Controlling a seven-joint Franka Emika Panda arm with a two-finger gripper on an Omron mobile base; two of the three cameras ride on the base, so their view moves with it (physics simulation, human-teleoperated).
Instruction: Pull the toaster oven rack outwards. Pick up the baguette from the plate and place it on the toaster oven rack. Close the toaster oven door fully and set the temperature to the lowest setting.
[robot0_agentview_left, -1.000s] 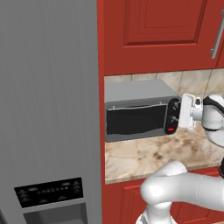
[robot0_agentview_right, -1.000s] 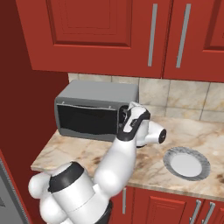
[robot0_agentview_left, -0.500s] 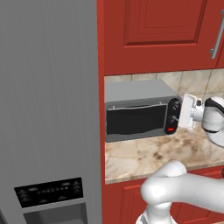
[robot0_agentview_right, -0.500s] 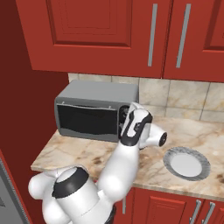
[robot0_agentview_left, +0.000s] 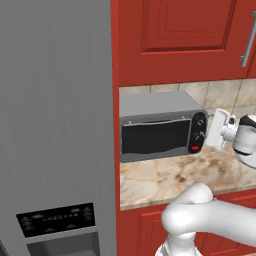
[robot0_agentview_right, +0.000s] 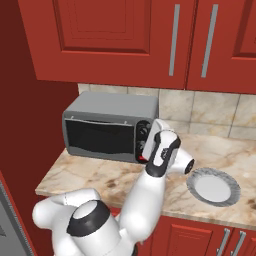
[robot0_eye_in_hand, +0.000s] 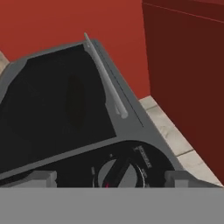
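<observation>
Marble counter (robot0_agentview_left: 165, 175), red cabinets (robot0_agentview_right: 110, 40), grey fridge (robot0_agentview_left: 55, 110)

Base views: behind arm, left and right, both facing the toaster oven (robot0_agentview_left: 162, 127) on the bench (robot0_agentview_right: 110, 172). Hand view: close on its knob (robot0_eye_in_hand: 117, 171).

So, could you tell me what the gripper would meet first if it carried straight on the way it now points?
Most likely a knob on the toaster oven: in the hand view it sits centred between the open gripper fingertips, on the black control panel. How much gap remains is unclear.
</observation>
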